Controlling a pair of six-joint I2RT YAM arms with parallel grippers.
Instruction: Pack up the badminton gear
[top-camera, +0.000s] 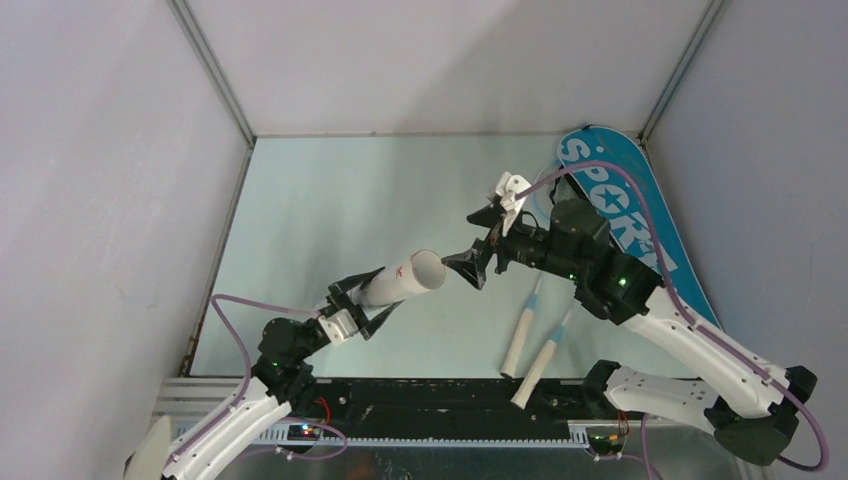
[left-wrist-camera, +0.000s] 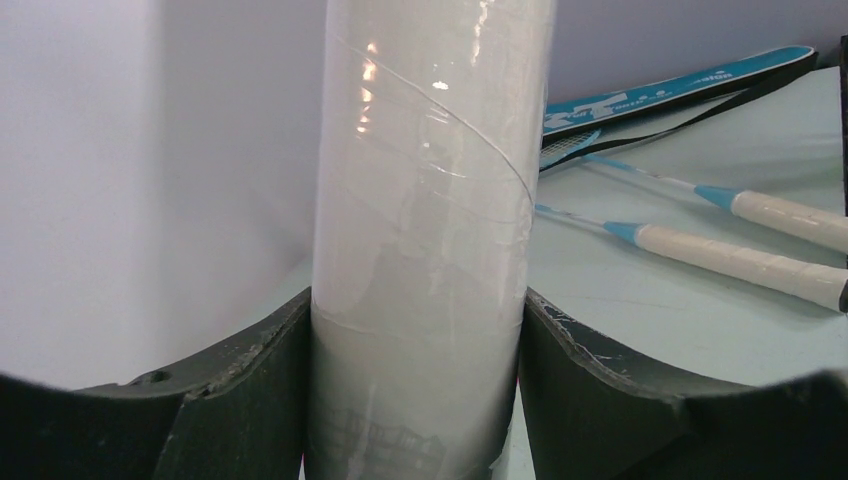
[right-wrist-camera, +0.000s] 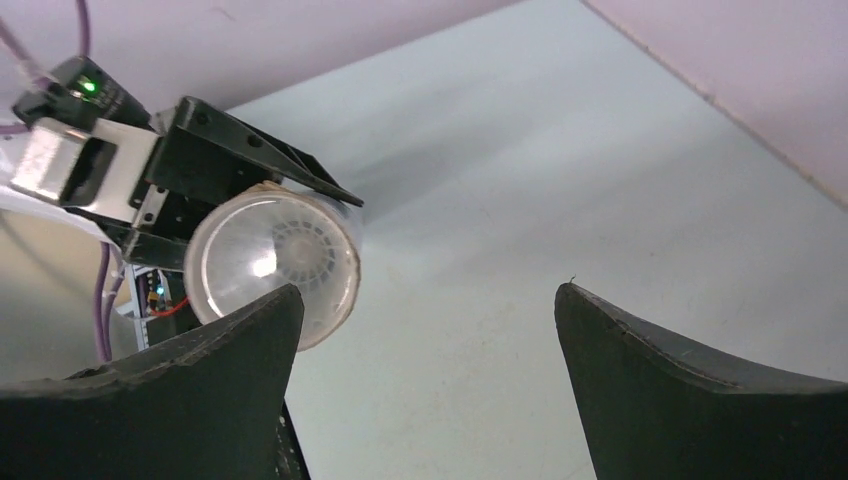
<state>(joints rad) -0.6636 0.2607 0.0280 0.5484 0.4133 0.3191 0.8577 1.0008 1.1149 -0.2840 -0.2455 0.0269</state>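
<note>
Left pincer (top-camera: 368, 300) — I have it clamped around the white tube (top-camera: 412, 277), which juts beyond its fingers. Right pincer (top-camera: 478, 240) stands wide open, empty, facing the tube's mouth, just apart — I see two rackets (top-camera: 523, 340) lying below it, the blue bag (top-camera: 625, 205) behind it.

A: Surface?
B: Pale green table (top-camera: 330, 200), matte, w/ black rail (top-camera: 430, 398) along near edge.
A: Surroundings?
B: Plain white walls (top-camera: 440, 60) L, back, R; metal struts (top-camera: 212, 70) up both back corners.
</note>
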